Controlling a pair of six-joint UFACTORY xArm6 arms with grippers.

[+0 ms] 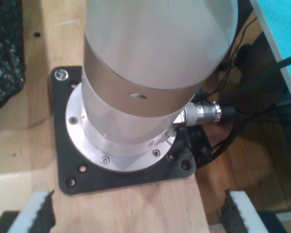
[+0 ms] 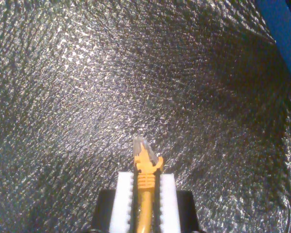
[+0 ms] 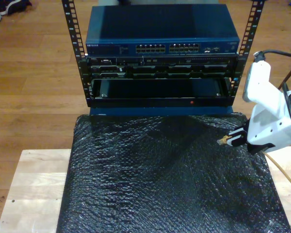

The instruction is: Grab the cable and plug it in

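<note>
Scanning the exterior view left to right: bare wooden bench point(image 3: 34, 194) at the exterior view's left, then the black bubble-wrap mat point(image 3: 165, 179) over the middle, with the rack point(image 3: 160, 58) and its blue network switch point(image 3: 160, 31) standing beyond the mat. Two blocks of ports point(image 3: 167, 48) across the switch front, well ahead of the tool and off to its side. At the exterior view's right, second tool point(image 3: 233, 140) hanging just above the mat edge.

Second tool point(image 2: 145, 194) clamped on the cable point(image 2: 144, 194), white pads point(image 2: 121, 199) squeezing the orange boot. Clear plug point(image 2: 139, 144) pokes out just past the fingertips, pointing out over the mat. Rest of the cable trails behind the tool toward the bench edge.

First tool point(image 1: 136, 213) spread wide apart, nothing between the pads, parked looking at its own arm's base plate point(image 1: 126, 165) and connector point(image 1: 203, 112).

Grab looks done, plugging still to go. Stuff that could bite, as a guess:
- Plug looks slightly skewed between the pads, so could hit a port rim instead of sliding in.
- Grip sits on the soft boot, so a push might bend the plug or let it slip back.
- Latch tab orientation hard to tell; wrong way up means no click.
- Trailing cable could snag on the bench or mat and tug things off line.
</note>
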